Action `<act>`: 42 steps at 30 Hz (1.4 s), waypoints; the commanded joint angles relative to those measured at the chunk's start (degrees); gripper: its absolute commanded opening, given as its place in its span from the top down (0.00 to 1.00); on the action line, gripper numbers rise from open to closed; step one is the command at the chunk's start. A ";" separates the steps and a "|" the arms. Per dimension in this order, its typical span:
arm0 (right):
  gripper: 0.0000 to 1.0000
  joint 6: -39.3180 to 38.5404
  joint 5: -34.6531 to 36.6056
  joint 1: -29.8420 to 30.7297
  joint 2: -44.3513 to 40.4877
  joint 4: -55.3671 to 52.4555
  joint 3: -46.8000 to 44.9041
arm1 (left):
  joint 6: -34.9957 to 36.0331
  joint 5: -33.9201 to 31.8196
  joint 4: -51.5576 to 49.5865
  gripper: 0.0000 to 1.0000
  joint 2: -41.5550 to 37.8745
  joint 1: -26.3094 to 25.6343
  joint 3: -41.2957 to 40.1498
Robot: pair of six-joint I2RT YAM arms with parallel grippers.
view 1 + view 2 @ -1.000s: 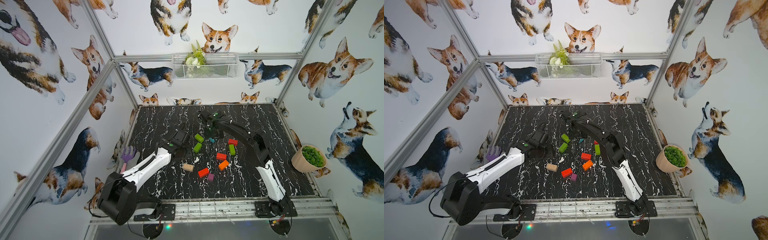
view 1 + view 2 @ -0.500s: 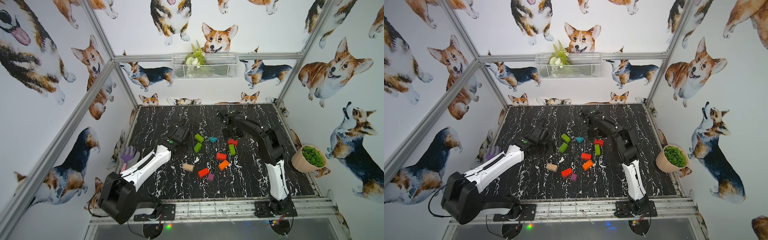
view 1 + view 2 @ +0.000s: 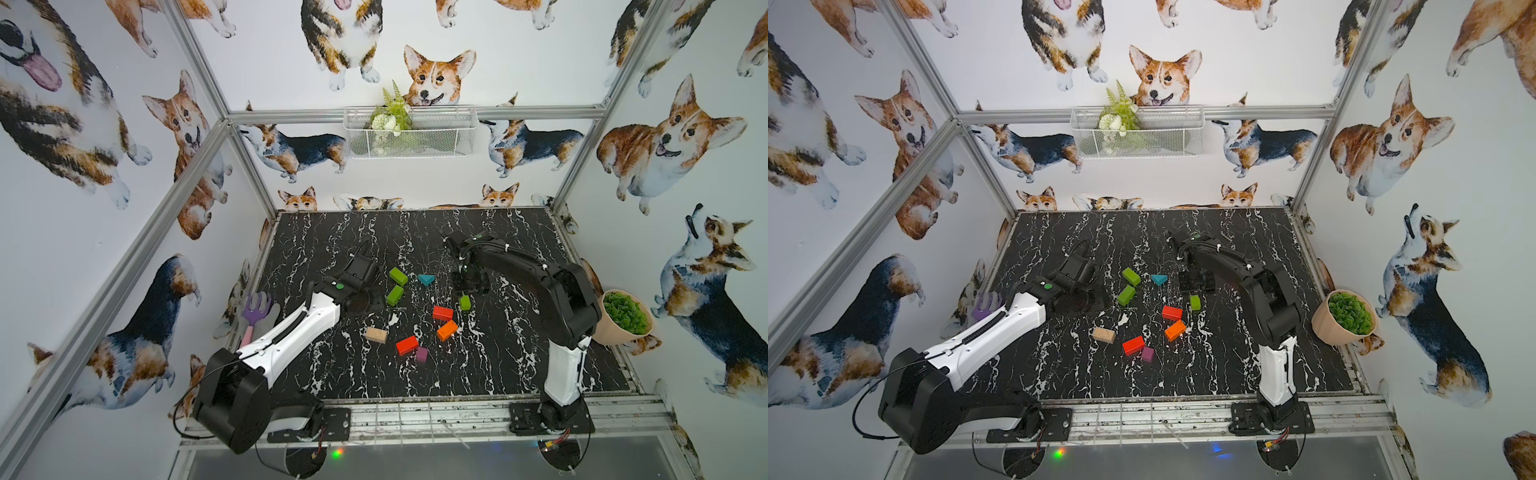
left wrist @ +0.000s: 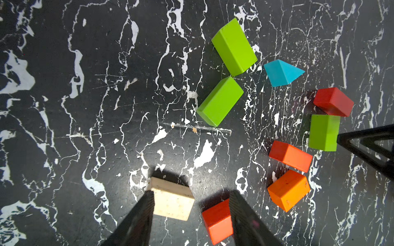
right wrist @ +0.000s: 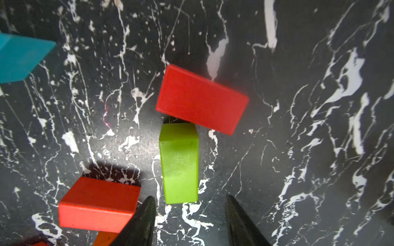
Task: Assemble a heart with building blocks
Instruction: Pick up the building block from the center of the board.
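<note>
Green is what the right gripper [image 5: 190,202] seems to be after: its jaws stand moderately apart with nothing between them, and the green brick [image 5: 180,164] lies lengthwise just ahead of the fingertips, its far end meeting the long side of a red brick [image 5: 201,100] set crosswise beyond it; how high the fingers hang above the marble table [image 5: 298,149] I cannot tell. My guess is that this side of the heart [image 3: 395,295] wants tidying, since in both top views the outline is loose, with gaps between most blocks; the teal triangle [image 5: 19,59] sits well off to one side of the gripper, apart from both bricks. To do it well, I would come straight down so the fingers straddle the brick's narrow width, not its length, and close gently; the second red brick [image 5: 98,204] lies close beside one finger, which could clip it on the way down; the touching red one may drag along too, so lift clear before turning. The left gripper [image 4: 191,192] is parted and empty as well, hovering with the beige brick [image 4: 172,200] just by one finger; it is best kept clear.
</note>
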 commanded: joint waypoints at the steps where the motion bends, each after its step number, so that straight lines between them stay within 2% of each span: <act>1: 0.44 1.81 -3.34 0.05 1.35 2.79 -0.42 | -0.27 -0.72 -1.59 0.41 0.43 0.08 0.89; 5: 0.47 1.81 -1.83 0.00 3.57 3.13 -0.99 | -0.27 -0.75 -2.07 0.41 0.07 0.08 1.38; 10: 0.60 2.16 -0.19 -0.03 3.13 3.93 -2.05 | -0.10 -1.27 -2.69 0.41 -0.32 0.08 1.12; 15: 0.76 3.54 0.59 0.22 1.94 2.94 -0.70 | -0.19 -1.29 -2.51 0.41 -0.14 0.08 0.89; 22: 0.79 10.48 -3.33 1.28 1.08 6.89 3.80 | -0.27 -1.25 -2.07 0.41 0.28 0.08 1.12; 32: 0.80 15.16 -3.73 1.46 13.75 3.26 18.09 | -0.27 -0.30 -1.04 0.42 0.41 0.08 0.15; 33: 0.78 15.37 -3.55 1.54 14.69 2.62 19.11 | -0.32 -0.19 -0.85 0.42 0.48 0.08 -0.01; 38: 0.51 15.96 -4.27 1.63 15.63 2.63 19.57 | -0.45 0.05 -0.23 0.42 0.65 0.09 -0.46; 42: 0.41 15.83 -3.66 1.64 14.37 2.47 18.69 | -0.45 0.15 0.04 0.42 0.83 0.13 -0.61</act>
